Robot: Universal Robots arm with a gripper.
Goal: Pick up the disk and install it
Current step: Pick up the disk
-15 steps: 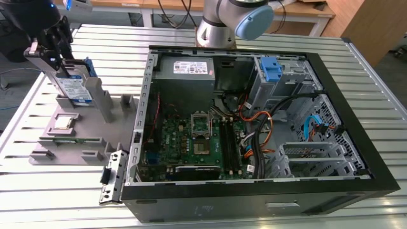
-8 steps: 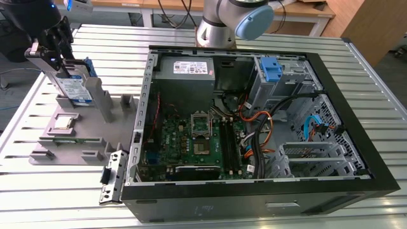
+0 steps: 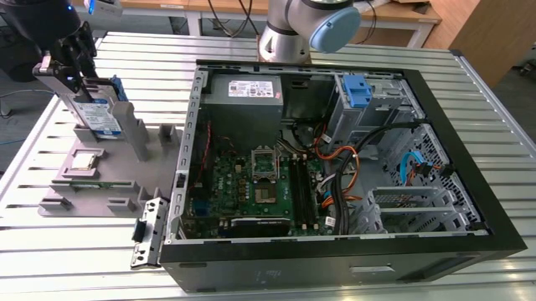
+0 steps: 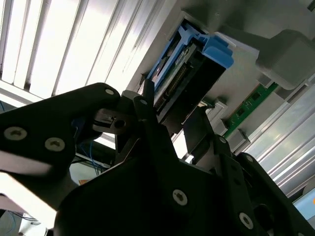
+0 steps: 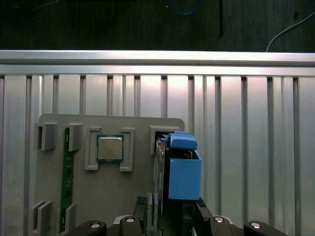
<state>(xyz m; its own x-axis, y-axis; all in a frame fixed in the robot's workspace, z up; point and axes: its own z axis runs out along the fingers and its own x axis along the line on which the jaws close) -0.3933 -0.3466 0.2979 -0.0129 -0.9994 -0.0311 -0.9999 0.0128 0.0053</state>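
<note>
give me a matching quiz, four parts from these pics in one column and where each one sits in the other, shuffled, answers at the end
1 disk
2 processor chip
3 memory stick
4 blue bracket

A flat in a square recess of the grey fixture
B inside the computer case
C standing on edge at the fixture
D green strip in a long slot of the fixture

Pairs: 1-C, 2-A, 3-D, 4-B

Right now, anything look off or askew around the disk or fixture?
Nothing stands out. The disk stands on edge at the grey fixture with the gripper closing on it. The chip and memory stick lie seated in their pockets. No damage visible.
</note>
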